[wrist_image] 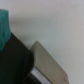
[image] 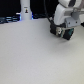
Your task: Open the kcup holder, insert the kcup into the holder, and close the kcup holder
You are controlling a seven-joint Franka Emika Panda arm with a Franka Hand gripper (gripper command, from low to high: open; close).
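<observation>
Kcup holder (image: 61, 32) sits far right on the table (image: 35, 60), mostly hidden under the end effector (image: 64, 34).
Gripper fingertip shows as a green patch in the wrist view, at the holder's dark edge; grip state can't tell. Risk: blurred contact, cup could slip or jam at the drawer lip (wrist_image: 47, 62). Open room left and near; white robot-arm base far left, well apart.

we see a matt, smooth pale table (image: 30, 55), glossy white plastic-looking arm (image: 66, 12), dark matt kcup holder (wrist_image: 15, 62)
</observation>
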